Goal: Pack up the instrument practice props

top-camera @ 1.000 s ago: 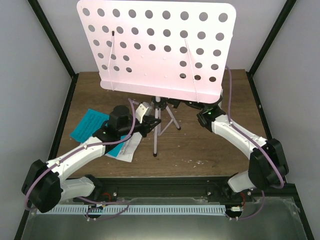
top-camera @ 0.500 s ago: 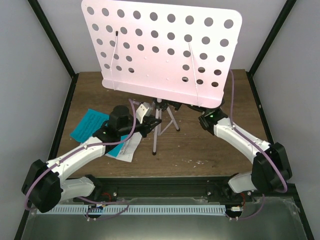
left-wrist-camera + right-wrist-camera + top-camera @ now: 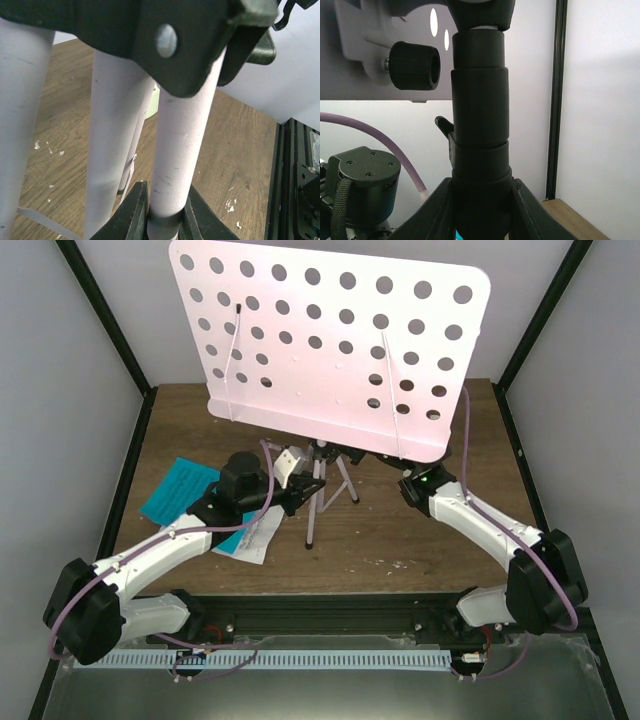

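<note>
Since 1 second ago our pale pink perforated music stand (image 3: 330,350) has swung rightward, standing mid-table — left gripper (image 3: 162,215) clamps 1 tripod leg (image 3: 180,150), right gripper (image 3: 480,200) its black stem (image 3: 480,125). We judge nothing packed; the teal-covered booklet (image 3: 180,488) lies loose

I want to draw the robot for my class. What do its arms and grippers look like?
Both the left arm and right arm have smooth white shells with chunky black round joints. A thin purple cable loops along each one. The left gripper and right gripper are black. A tiny green light glows near the right wrist.
</note>
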Controlling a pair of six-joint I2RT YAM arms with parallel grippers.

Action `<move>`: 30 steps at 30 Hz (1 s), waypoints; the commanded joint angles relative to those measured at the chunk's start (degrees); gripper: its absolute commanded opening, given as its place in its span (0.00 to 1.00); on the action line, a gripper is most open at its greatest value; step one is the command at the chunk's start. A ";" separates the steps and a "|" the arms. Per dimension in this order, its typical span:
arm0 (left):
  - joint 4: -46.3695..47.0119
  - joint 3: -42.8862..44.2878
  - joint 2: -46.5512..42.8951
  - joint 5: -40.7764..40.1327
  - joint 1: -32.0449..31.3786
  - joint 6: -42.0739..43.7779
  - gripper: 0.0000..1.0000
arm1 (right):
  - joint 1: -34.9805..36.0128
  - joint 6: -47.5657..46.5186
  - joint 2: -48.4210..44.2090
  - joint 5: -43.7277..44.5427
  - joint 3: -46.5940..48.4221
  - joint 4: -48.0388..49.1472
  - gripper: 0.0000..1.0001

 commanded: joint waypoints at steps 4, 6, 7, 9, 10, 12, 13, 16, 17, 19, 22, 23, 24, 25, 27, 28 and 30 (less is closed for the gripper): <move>19.99 3.57 -3.34 -3.58 1.81 -8.72 0.00 | 1.16 -0.74 -1.39 -2.33 -5.39 -5.03 0.09; 20.45 1.91 -3.78 -2.43 1.77 -9.68 0.00 | 1.23 0.08 -1.86 -1.04 -5.60 -4.45 0.11; 20.50 1.21 -3.95 -1.85 1.70 -9.83 0.00 | 1.18 0.60 -2.11 -0.22 -5.54 -4.29 0.11; 19.77 0.40 -4.21 -0.71 1.76 -9.73 0.00 | 1.11 0.88 -2.52 0.96 -5.18 -4.14 0.14; 19.10 0.29 -4.26 0.16 1.77 -9.55 0.00 | 1.12 0.87 -2.77 1.26 -4.86 -4.26 0.16; 17.80 0.24 -4.35 1.13 1.77 -9.20 0.00 | 1.16 0.64 -3.22 1.31 -4.10 -4.56 0.18; 17.16 0.26 -4.37 1.59 1.75 -9.09 0.00 | 1.18 0.53 -3.29 1.20 -3.66 -4.94 0.20; 16.40 0.18 -4.25 2.56 1.71 -9.09 0.00 | 1.10 0.50 -3.49 1.00 -2.90 -5.56 0.26; 16.07 0.24 -4.11 2.89 1.73 -9.08 0.00 | 1.15 0.59 -3.51 0.92 -2.89 -5.54 0.28; 15.38 0.41 -3.96 3.41 1.72 -8.70 0.00 | 1.15 0.75 -3.84 1.10 -2.93 -5.42 0.35; 14.47 0.63 -3.83 4.03 1.71 -8.49 0.00 | 1.14 0.13 -4.16 1.70 -2.76 -5.88 0.44; 14.27 0.63 -3.82 4.26 1.77 -8.43 0.00 | 1.13 -0.28 -4.30 2.04 -2.61 -6.28 0.46; 14.06 0.79 -3.77 4.41 1.77 -8.44 0.00 | 1.10 -0.73 -4.32 2.35 -2.40 -6.69 0.48; 13.88 0.88 -3.76 4.59 1.76 -8.27 0.00 | 1.15 -1.11 -4.36 2.54 -2.22 -7.01 0.49; 13.43 1.05 -3.72 4.79 1.74 -7.88 0.00 | 1.18 -1.50 -4.28 2.74 -1.71 -7.31 0.51; 13.10 1.14 -3.68 4.84 1.75 -7.66 0.00 | 1.11 -1.64 -4.18 2.84 -1.35 -7.43 0.52; 12.52 1.24 -3.65 5.09 1.75 -6.87 0.00 | 1.13 -1.61 -3.55 3.39 -0.71 -7.61 0.54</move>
